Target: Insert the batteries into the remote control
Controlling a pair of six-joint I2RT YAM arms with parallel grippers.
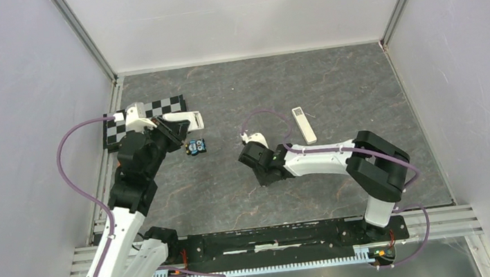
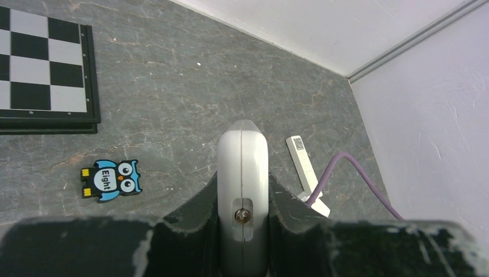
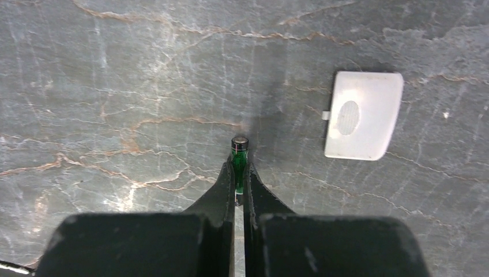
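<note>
1. The slim green cylindrical battery [image 3: 239, 151] sits at the lower centre of the right wrist view. It is held between the 2 black fingers of the right gripper [image 3: 239, 168], and its silver-capped end pokes past the fingertips toward the top of the frame. Whether it touches the surface beneath cannot be told.
2. The right gripper is pressed nearly together, pinching only that battery. In the top view this gripper [image 1: 249, 141] is at the centre of the frame.
3. In the upper right of the right wrist view, apart from the battery, a small white plastic cover with rounded corners [image 3: 363, 115] lies flat on the grey marbled tabletop [image 3: 115, 86]. It has an oval ribbed patch and a small tab on its left edge.
4. The white plastic remote control [image 2: 242, 156] stands on edge at the lower centre of the left wrist view. The left gripper [image 2: 242, 199] is partly spread, with 1 finger against each broad face of the remote control.
5. A blue owl-shaped figure marked "Eight" [image 2: 111, 180] lies flat at the lower left of that view.
6. A black-and-white checkerboard panel [image 2: 46, 69] fills the upper left.
7. A slim white bar with a dark printed patch [image 2: 303, 161] lies right of the remote control, beside a purple cable [image 2: 346, 167].
</note>
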